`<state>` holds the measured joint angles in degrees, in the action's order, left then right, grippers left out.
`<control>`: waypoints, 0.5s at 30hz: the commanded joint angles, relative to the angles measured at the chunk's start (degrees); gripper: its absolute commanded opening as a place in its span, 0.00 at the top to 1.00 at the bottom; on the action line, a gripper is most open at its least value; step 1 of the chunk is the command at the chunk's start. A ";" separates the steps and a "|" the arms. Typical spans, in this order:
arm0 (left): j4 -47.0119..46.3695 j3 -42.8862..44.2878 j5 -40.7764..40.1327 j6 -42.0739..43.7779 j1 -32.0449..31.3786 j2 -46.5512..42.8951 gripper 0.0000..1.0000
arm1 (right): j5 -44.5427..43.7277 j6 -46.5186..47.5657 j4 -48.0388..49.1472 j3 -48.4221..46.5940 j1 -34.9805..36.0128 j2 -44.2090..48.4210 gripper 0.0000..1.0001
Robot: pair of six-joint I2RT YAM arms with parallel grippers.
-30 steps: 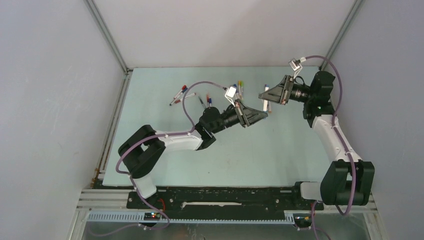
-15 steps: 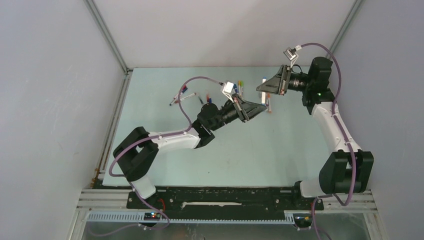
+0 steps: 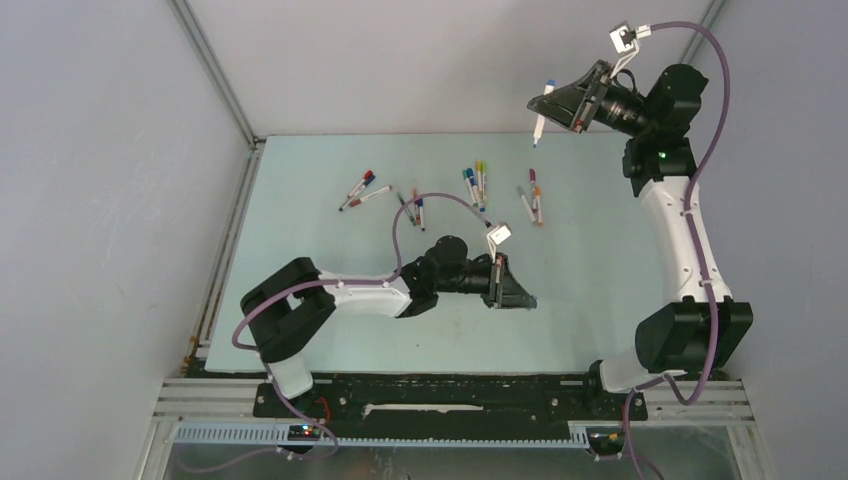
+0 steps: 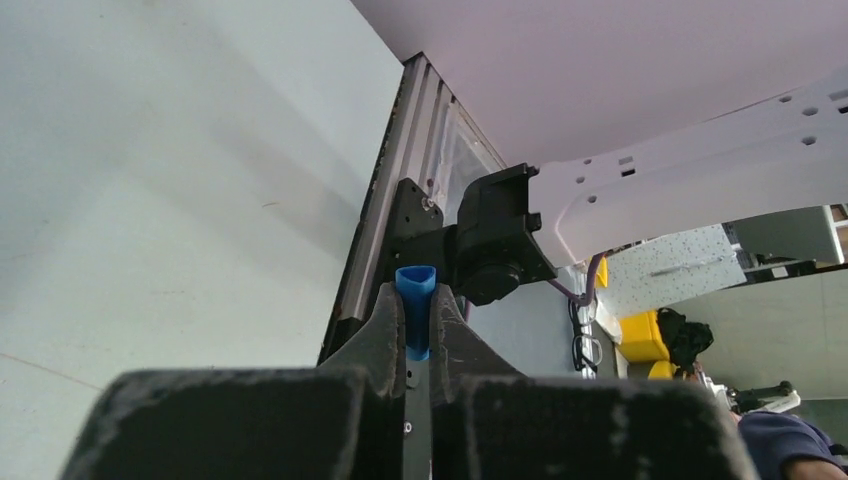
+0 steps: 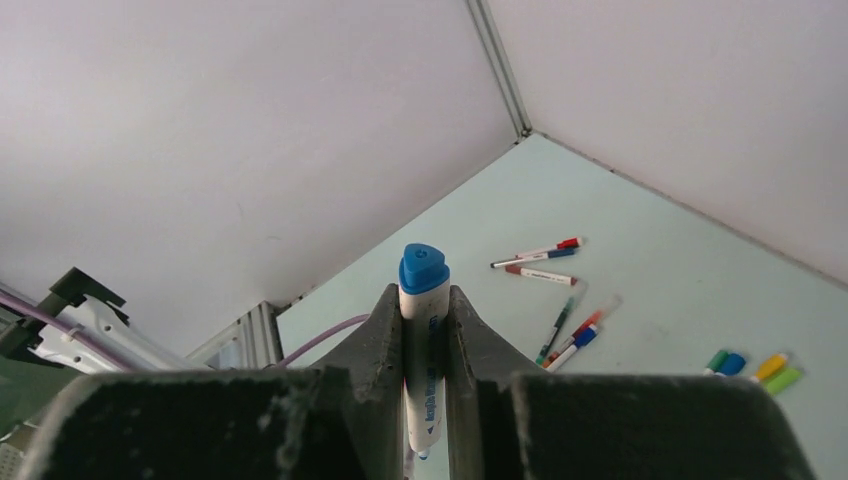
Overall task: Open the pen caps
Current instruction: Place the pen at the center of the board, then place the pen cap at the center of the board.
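The left tool (image 4: 417, 320) is closed on a blue cap (image 4: 415, 305), low over the bench (image 3: 580, 290). The right tool (image 5: 424, 310), raised high, grips a pen (image 5: 422, 360).

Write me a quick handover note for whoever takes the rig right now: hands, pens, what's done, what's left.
Left hand: shut on a small blue plastic cap, low over the pale green table, near side.
Right hand: shut on a white pen barrel with a blue end, raised high at the far right.
Done: that cap is off its pen.
Left: put both down, then uncap the remaining capped pens lying in clusters across the far half of the table.
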<state>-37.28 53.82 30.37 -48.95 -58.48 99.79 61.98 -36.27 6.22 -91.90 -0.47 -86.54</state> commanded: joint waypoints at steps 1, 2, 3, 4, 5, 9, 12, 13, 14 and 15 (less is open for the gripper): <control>-2.35 -2.61 0.85 1.58 0.99 -3.42 1.00 | -1.18 4.67 -1.93 -0.19 0.10 0.63 1.00; -2.13 -3.44 -0.84 2.10 1.00 -4.31 1.00 | -0.28 5.95 -2.22 1.22 -0.41 1.26 1.00; -1.73 -4.37 -2.43 2.87 1.04 -5.32 1.00 | 1.31 7.16 -1.92 3.11 -1.00 2.01 1.00; -1.22 -5.43 -4.02 3.80 1.08 -6.44 1.00 | 3.03 8.24 -1.06 5.42 -1.74 2.92 1.00; -0.59 -6.54 -5.87 4.77 1.21 -7.78 1.00 | 4.08 9.20 -0.30 8.07 -2.64 3.92 1.00; 6.98 -10.38 -14.39 10.12 1.90 -14.78 1.00 | 2.47 21.08 -10.80 15.87 -5.32 7.81 1.00; 15.35 -12.33 -22.90 14.13 2.34 -20.44 1.00 | -1.56 29.48 -20.82 20.98 -4.98 10.21 1.00; 18.07 -12.80 -26.13 15.11 2.58 -22.28 1.00 | -2.79 30.41 -22.28 23.11 -4.59 10.93 1.00; 20.76 -13.19 -29.01 15.88 2.91 -23.94 1.00 | -3.91 30.62 -23.21 25.27 -4.13 11.38 1.00; 23.47 -13.54 -32.09 16.39 3.31 -25.31 1.00 | -5.76 30.41 -23.79 28.35 -3.39 11.81 1.00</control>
<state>-25.17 42.19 13.30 -39.24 -56.34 81.23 61.41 -14.57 -8.43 -70.37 -5.80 -78.67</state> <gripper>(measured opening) 0.046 0.153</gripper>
